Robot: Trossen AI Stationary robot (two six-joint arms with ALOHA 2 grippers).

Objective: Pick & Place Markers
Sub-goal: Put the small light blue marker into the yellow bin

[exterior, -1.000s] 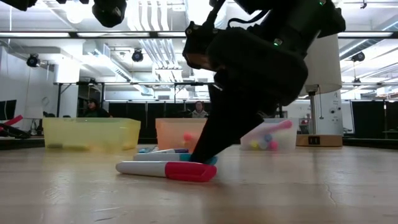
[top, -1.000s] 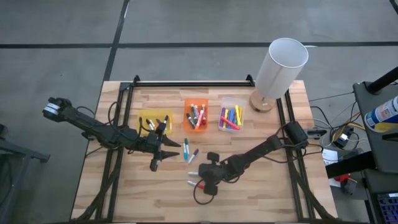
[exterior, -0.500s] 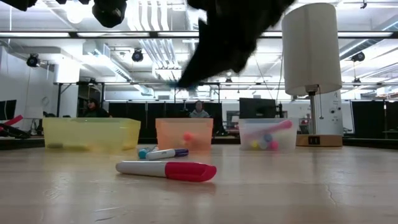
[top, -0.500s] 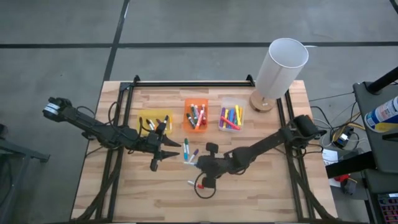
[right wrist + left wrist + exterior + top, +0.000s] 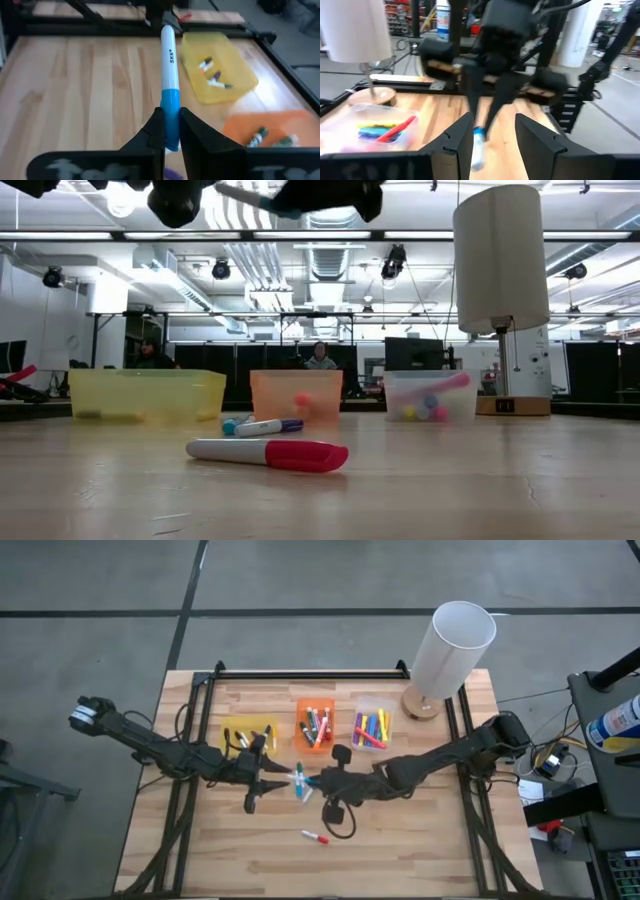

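Right pincer (image 5: 171, 131): pinching your blue-capped marker (image 5: 169, 85) by the cap, raised above the tabletop (image 5: 420, 840) mid-table, barrel offered forward, likely for handover.
Left pincer (image 5: 490, 140): spread, facing it to receive.

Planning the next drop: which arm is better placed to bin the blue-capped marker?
Right. The right gripper is shut on the blue-capped marker, raised off the table. The left gripper is open, facing it.

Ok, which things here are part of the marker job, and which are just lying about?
Part of the job:
- blue marker held in the right gripper
- red marker on the table
- left gripper, fingers open

Lying about:
- lamp
- yellow bin, orange bin, clear bin
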